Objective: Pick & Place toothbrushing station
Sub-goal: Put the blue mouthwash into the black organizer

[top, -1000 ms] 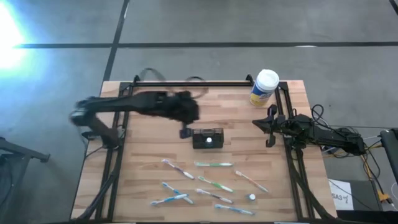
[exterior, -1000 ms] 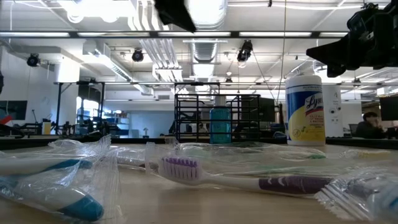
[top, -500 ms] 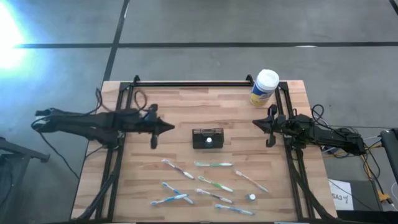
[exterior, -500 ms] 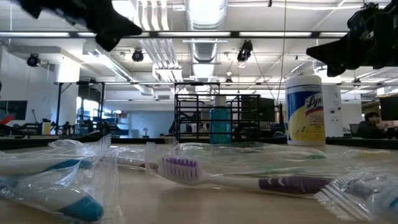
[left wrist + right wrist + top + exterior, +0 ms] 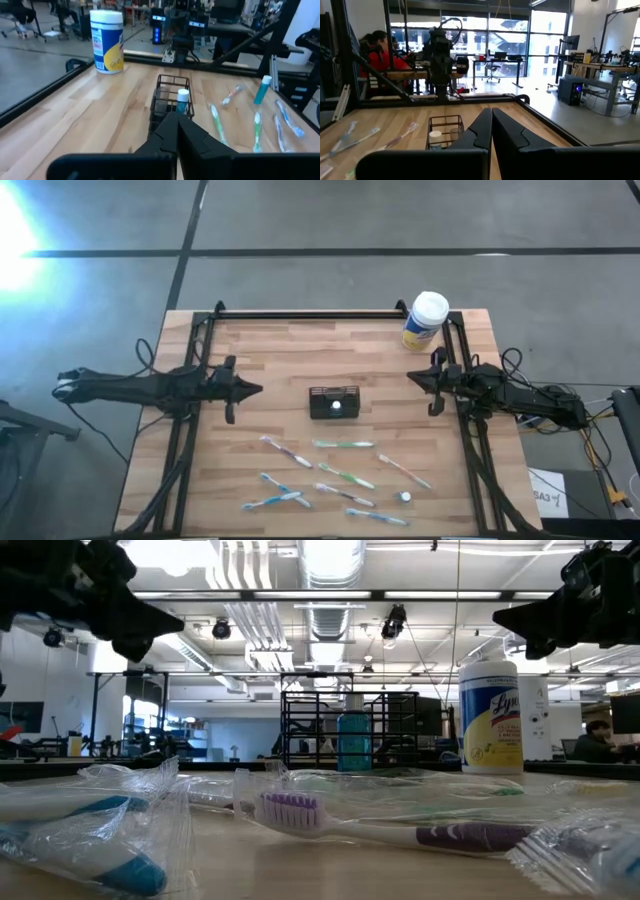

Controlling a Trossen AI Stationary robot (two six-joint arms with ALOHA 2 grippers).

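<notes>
The toothbrushing station (image 5: 334, 402) is a small black wire holder standing on its base in the middle of the wooden table. A white-capped blue tube (image 5: 182, 100) stands in it. It also shows in the low view (image 5: 348, 728) and the right wrist view (image 5: 445, 131). My left gripper (image 5: 255, 389) is shut and empty, hovering at the table's left side and pointing at the holder. My right gripper (image 5: 410, 377) is shut and empty, hovering at the table's right side and also pointing at the holder.
A yellow canister with a white cap (image 5: 425, 320) stands at the far right corner. Several toothbrushes (image 5: 330, 475), some in clear wrappers, lie scattered over the near half of the table. A black frame (image 5: 310, 313) runs along the table's far, left and right edges.
My left gripper has drawn back from beside the holder toward the table's left edge, and now points level toward the table's right. The holder has stayed where it was. My right arm has kept still.
</notes>
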